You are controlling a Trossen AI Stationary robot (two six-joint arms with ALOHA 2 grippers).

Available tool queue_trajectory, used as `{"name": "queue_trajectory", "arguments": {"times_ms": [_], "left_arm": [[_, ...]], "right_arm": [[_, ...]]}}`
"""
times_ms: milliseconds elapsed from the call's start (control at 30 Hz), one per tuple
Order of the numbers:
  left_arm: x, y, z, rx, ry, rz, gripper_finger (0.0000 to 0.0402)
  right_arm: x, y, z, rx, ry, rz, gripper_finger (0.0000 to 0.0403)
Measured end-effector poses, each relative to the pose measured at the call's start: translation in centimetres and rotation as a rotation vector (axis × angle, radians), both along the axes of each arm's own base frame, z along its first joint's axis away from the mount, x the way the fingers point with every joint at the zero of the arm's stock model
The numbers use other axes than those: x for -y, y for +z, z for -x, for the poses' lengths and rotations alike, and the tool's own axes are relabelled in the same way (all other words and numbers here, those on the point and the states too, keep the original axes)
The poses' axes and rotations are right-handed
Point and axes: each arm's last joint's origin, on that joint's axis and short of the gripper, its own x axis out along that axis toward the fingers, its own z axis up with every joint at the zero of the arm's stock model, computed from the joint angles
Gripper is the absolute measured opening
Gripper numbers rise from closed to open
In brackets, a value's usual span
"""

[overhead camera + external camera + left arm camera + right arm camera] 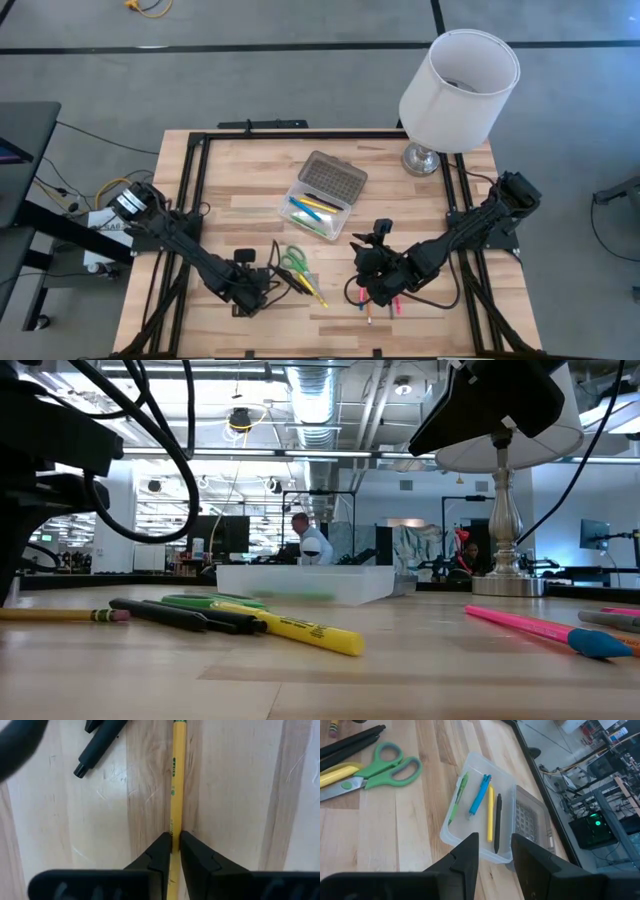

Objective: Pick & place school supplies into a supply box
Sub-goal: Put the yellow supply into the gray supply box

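Observation:
My left gripper (175, 845) points down at the near left of the table (250, 293), shut on a yellow pencil (176, 785). Beside it lie black pens (185, 616), green-handled scissors (292, 260) and a yellow marker (300, 628). My right gripper (495, 851) hovers open above the table (375, 280), holding nothing. Pink and red pens (378, 300) lie on the wood below it. The supply box (318, 205) stands open in the middle, with its grey lid (335, 178) folded back. In it lie green, blue, yellow and black pens (480, 797). My left gripper pinches the yellow pencil's shaft (175, 822) between its two fingertips, well away from the eraser end (118, 615). The fingers come from above, pointing down, one on each side of the shaft. The pencil lies level at table height.
A white lampshade on a metal lamp foot (425, 158) stands at the far right corner, to the right of the box. Black rails (190, 170) run along the table's sides. Bare wood lies between box and scissors. A person (312, 542) shows in the room beyond.

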Motion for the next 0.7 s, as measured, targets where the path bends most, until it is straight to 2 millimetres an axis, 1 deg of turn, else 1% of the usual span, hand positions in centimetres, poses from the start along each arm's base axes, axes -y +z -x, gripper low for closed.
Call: {"name": "queue_trajectory", "arguments": {"times_ms": [500, 633, 700], "left_arm": [[0.7, 1.8, -0.9, -0.001, -0.01, 0.002, 0.0034], [0.9, 2.5, -1.2, 0.009, -0.032, 0.0, 0.0034], [1.0, 3.1, -1.5, 0.03, -0.05, -0.03, 0.0034]], "right_arm": [[0.0, 0.0, 0.0, 0.0, 0.0, 0.0, 0.0111], [0.0, 0.0, 0.0, 0.0, 0.0, 0.0, 0.0111], [0.0, 0.0, 0.0, 0.0, 0.0, 0.0, 0.0111]]}}
